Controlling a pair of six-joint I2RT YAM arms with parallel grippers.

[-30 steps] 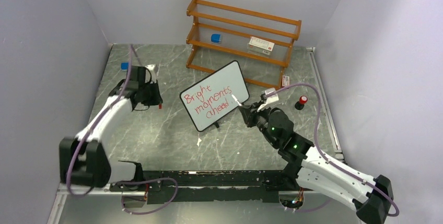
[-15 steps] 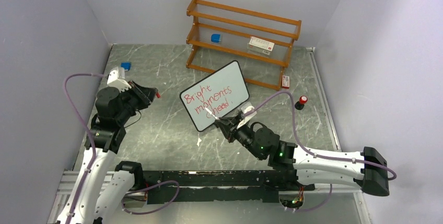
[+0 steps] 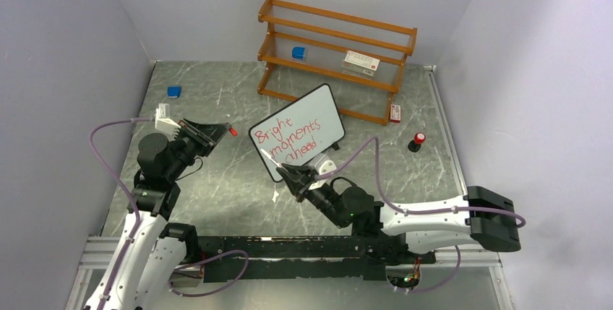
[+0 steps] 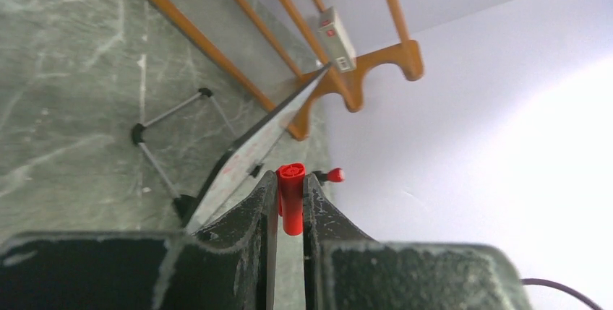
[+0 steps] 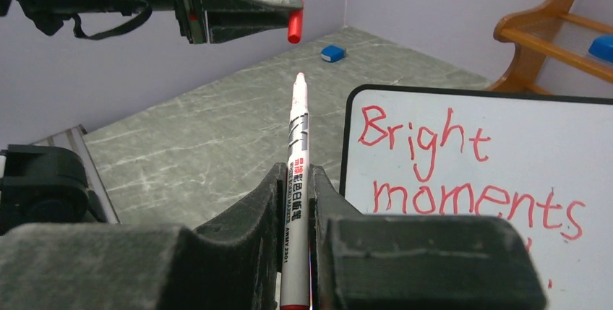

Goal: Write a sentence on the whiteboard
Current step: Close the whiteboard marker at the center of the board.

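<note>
Whiteboard (image 3: 298,133) stands tilted at the centre of the top view, on the grey marbled table (image 3: 217,180), just in front of the wooden shelf (image 3: 336,35). Red handwriting on it: "Bright", "moments", and a 3rd line that looks like "ahead".

Right gripper (image 3: 284,173) is at the board's lower left corner, clamped on a white marker (image 5: 296,180). Marker is uncapped, and in the right wrist view its tip points up toward the upper centre of the frame, off the board surface.

Left gripper (image 3: 224,130) is left of the board, at mid-left of the top view, clenched on the red cap (image 4: 291,198). The cap sticks out past the fingertips. In the right wrist view the cap hangs above the marker tip with a clear gap between them.

Other items:
- 1 blue block (image 3: 298,53) and 1 white box with red print (image 3: 361,62) on the shelf's middle tier
- 1 blue block (image 3: 173,92) on the table at upper left
- 1 small white box (image 3: 395,113) by the shelf's right foot
- 1 small red-topped object (image 3: 418,141) on the table, right of the board
</note>
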